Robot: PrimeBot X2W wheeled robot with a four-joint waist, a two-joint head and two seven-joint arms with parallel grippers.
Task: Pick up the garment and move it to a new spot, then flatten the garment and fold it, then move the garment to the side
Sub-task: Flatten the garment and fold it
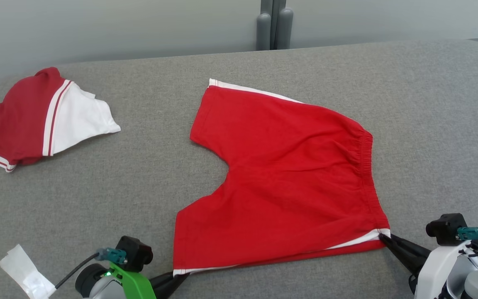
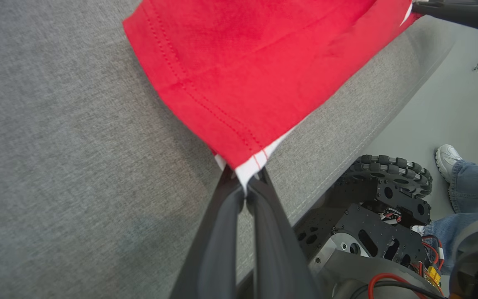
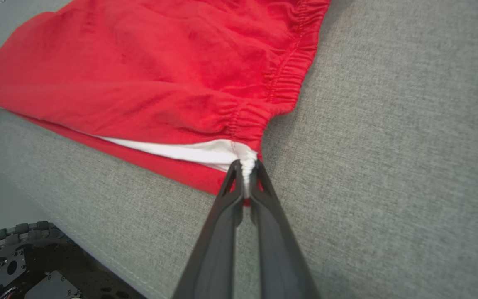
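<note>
- Red shorts (image 1: 288,178): I see them spread flat on the grey tabletop (image 1: 347,70); waistband toward my right, leg openings toward my left; near side close to the tabletop's front edge
- Left gripper (image 1: 183,275): pinched tight on the white-trimmed hem corner of the near leg
- Right gripper (image 1: 382,237): clamped on the near waistband corner, where the white side stripe ends
- Red-and-white garment (image 1: 35,120): lies at my far left, well apart from the shorts; a white scrap (image 1: 25,272) sits beside my left arm
</note>
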